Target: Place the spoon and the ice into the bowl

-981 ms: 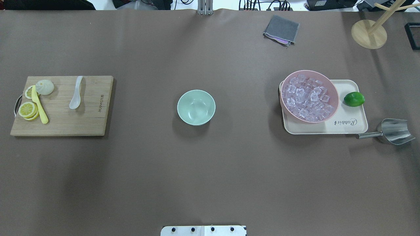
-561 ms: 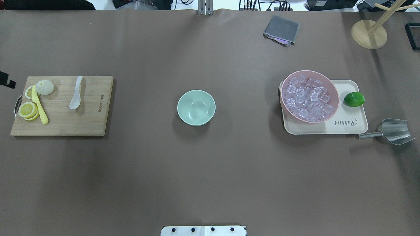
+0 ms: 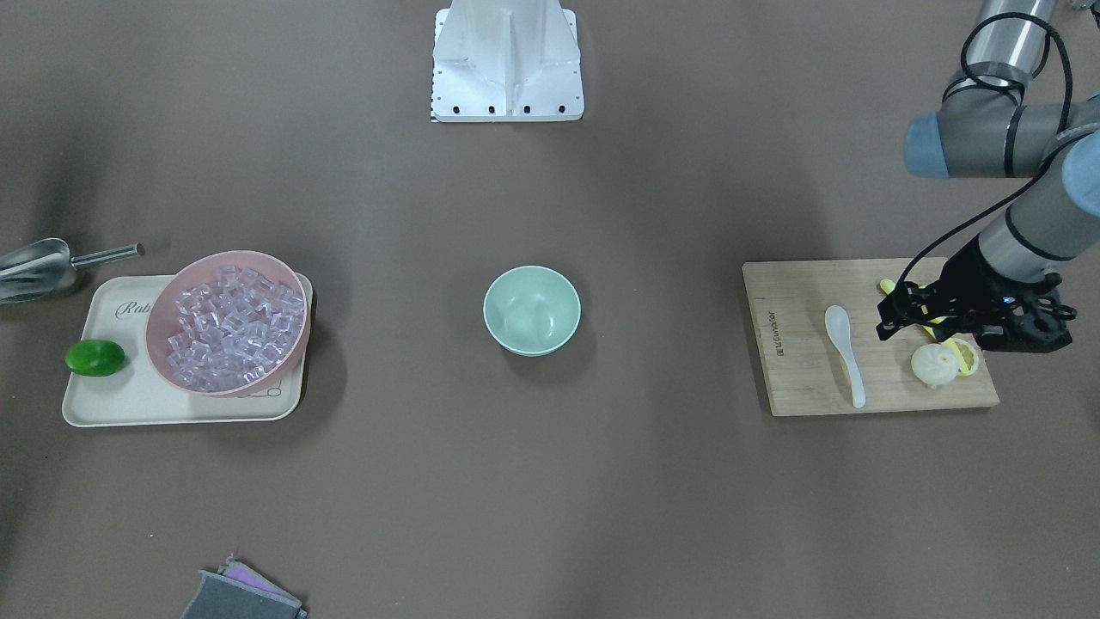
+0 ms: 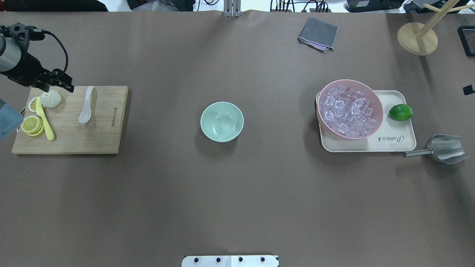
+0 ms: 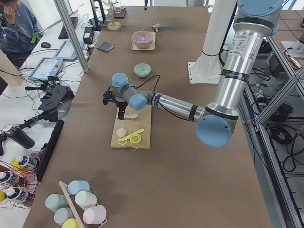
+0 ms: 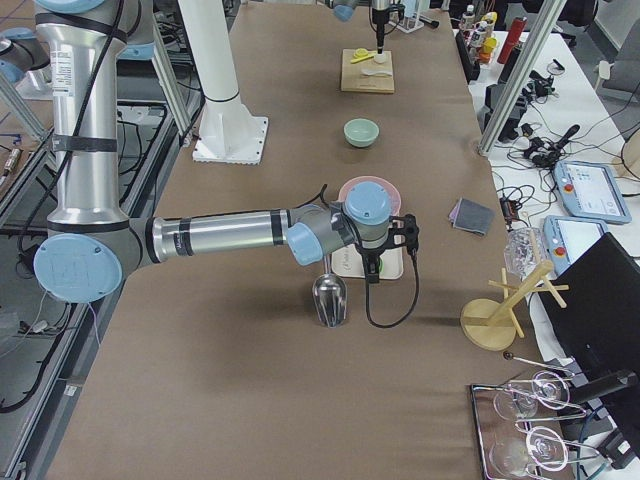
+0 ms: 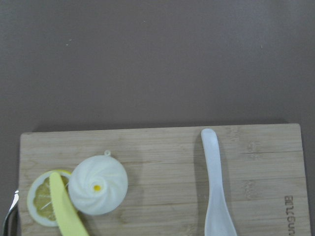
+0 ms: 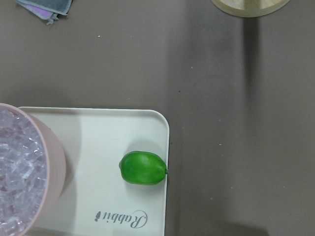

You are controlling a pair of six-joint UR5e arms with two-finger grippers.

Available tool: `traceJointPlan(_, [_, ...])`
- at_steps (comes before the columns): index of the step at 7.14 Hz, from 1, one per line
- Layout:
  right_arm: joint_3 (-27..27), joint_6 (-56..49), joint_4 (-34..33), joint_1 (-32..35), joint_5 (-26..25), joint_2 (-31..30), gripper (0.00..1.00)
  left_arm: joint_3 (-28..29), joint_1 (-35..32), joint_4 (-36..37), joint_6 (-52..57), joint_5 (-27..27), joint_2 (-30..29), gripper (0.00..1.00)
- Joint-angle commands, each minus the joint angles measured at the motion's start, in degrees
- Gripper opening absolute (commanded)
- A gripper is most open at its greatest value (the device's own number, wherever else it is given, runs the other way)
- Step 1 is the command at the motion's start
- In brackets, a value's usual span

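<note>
— Newly in from the left edge since a moment ago: left gripper (image 4: pixel 59 88), low over the far left corner of the board (image 4: pixel 74 137), just beside the bun (image 4: pixel 50 98). Also new, at the right edge: a sliver of the right gripper (image 4: pixel 468 89).

— Fingers on the left?

— Spread apart, gripping nothing. Off to the left of the spoon (image 4: pixel 87 104), not touching it.

— And on the right?

— Wide open, gripping nothing. Looks down from the wrist on the lime (image 4: pixel 400 112) and a corner of the tray (image 4: pixel 393 142), with the metal scoop (image 4: pixel 447 148) near.

— Where to find the spoon?

— Flat on the board, same spot as before, deep end toward the robot, handle pointing away. Right of the bun, lemon slices (image 4: pixel 31 124) and yellow knife (image 4: pixel 44 118).

— Ice?

— Heaped in the pink bowl (image 4: pixel 377 107), on the tray's left part, beside the lime.

— Bowl?

— Mid-table (image 4: pixel 222 122), upright, between board and tray, well apart from both and from either gripper.
</note>
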Motion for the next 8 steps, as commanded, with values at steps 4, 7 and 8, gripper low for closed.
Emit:
traceJointPlan(4, [3.2, 10.1, 0.02, -8.16, -2.98, 3.91, 1.0, 8.99, 6.36, -6.16, -3.43, 4.54, -3.9, 0.64])
traceJointPlan(7, [4.27, 11.89, 0.02, -9.85, -3.96, 4.36, 1.0, 8.75, 6.71, -6.17, -3.6, 4.45, -3.99, 0.0])
traceJointPlan(8, [4.27, 12.23, 0.02, -10.11, -4.05, 4.88, 1.0, 8.4, 6.71, -6.17, -3.6, 4.19, -4.25, 0.0])
